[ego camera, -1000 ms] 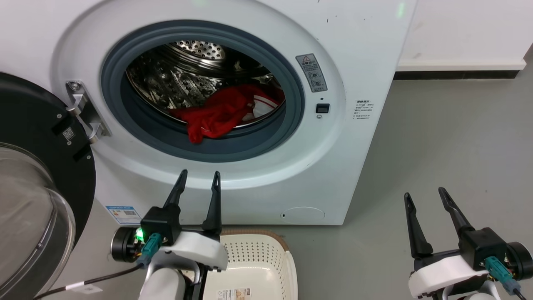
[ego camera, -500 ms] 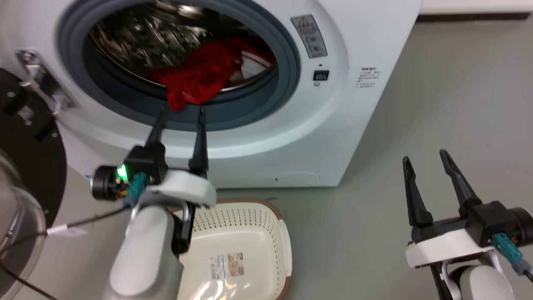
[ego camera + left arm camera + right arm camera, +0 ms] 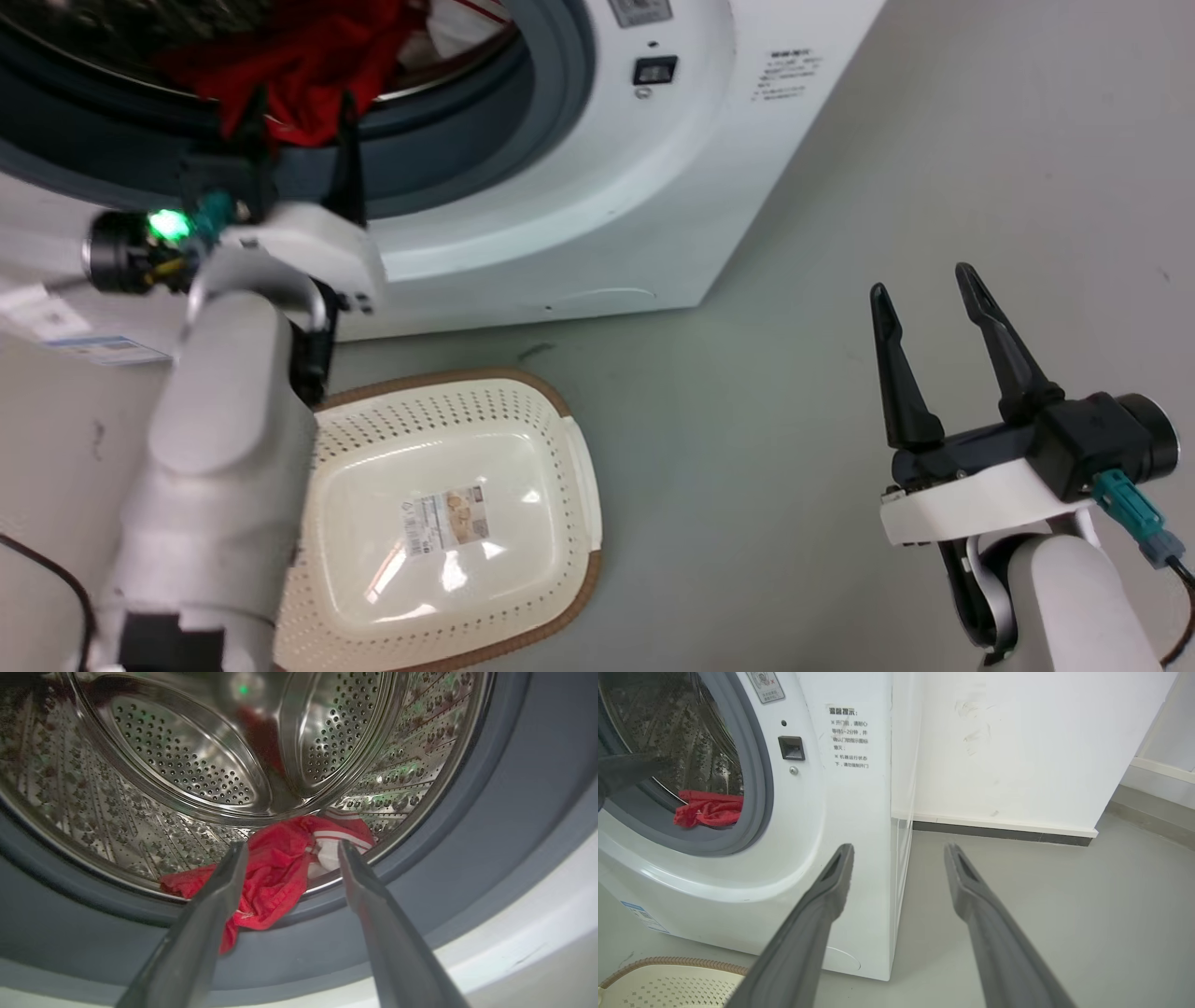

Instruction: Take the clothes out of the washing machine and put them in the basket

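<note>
Left wrist view | left pincer (image 3: 293, 847) wide, aimed at clothes (image 3: 275, 877) | judgement: reach past grey seal (image 3: 303, 938), pinch thick fold | right pincer (image 3: 922, 280) wide

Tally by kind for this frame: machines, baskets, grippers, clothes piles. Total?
Washing machine: 1
Basket: 1
Grippers: 2, left gripper and right gripper, both open
Red clothes pile: 1, in the drum mouth; separate garments cannot be counted
Total: 5
</note>
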### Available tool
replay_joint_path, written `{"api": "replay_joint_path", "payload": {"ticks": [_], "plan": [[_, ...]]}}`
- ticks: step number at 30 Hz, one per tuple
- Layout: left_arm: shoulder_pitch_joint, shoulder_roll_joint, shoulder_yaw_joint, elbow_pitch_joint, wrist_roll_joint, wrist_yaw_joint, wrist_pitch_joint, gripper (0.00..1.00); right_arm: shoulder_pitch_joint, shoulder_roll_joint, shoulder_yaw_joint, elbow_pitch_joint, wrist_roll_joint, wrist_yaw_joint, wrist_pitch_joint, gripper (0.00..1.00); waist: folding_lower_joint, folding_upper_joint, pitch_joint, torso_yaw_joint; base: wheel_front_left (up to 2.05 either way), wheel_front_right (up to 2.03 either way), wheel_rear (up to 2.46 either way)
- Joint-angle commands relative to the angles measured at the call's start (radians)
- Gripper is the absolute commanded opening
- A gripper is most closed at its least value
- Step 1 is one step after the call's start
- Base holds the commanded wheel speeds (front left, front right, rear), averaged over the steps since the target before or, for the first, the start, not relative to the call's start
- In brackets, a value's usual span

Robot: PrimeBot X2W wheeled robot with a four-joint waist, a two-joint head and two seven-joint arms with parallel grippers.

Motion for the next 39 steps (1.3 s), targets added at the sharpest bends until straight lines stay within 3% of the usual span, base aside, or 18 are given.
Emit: {"api": "replay_joint_path", "payload": {"ticks": [1, 10, 19, 27, 37, 38, 39], "plan": [[-0.034, 0.012, 0.002, 0.024, 0.003, -0.004, 0.006, 1.0, -0.021, 0.0, 0.005, 0.003, 0.011, 0.0, -0.007, 1.0, -0.0001, 0.0, 0.034, -0.031, 0.0, 0.0, 0.0], [-0.251, 0.122, 0.005, 0.246, 0.01, -0.023, 0.138, 1.0, -0.065, 0.0, 0.042, 0.01, 0.058, 0.0, -0.009, 1.0, -0.0001, 0.0, 0.102, -0.089, 0.0, 0.0, 0.0], [-0.446, 0.214, -0.028, 0.4, 0.022, -0.073, 0.394, 1.0, -0.092, 0.0, 0.072, 0.01, 0.096, 0.0, -0.009, 1.0, -0.0001, 0.0, 0.148, -0.13, 0.0, 0.0, 0.0], [-0.581, 0.247, -0.064, 0.496, 0.031, -0.095, 0.673, 1.0, -0.107, 0.0, 0.096, 0.018, 0.123, 0.0, -0.009, 1.0, -0.0001, 0.0, 0.174, -0.159, 0.0, 0.0, 0.0], [-0.625, 0.247, -0.063, 0.561, 0.006, -0.061, 0.946, 1.0, -0.114, 0.0, 0.105, 0.024, 0.144, 0.0, -0.009, 1.0, -0.0001, 0.0, 0.192, -0.183, 0.0, 0.0, 0.0], [-0.623, 0.246, -0.059, 0.563, -0.001, -0.057, 0.964, 0.75, -0.115, 0.0, 0.105, 0.025, 0.145, 0.0, -0.009, 1.0, -0.0001, 0.0, 0.192, -0.184, 0.0, 0.0, 0.0], [-0.621, 0.245, -0.058, 0.566, -0.004, -0.057, 0.981, 0.43, -0.117, 0.0, 0.106, 0.025, 0.147, 0.0, -0.009, 1.0, -0.0001, 0.0, 0.193, -0.185, 0.0, 0.0, 0.0]]}}
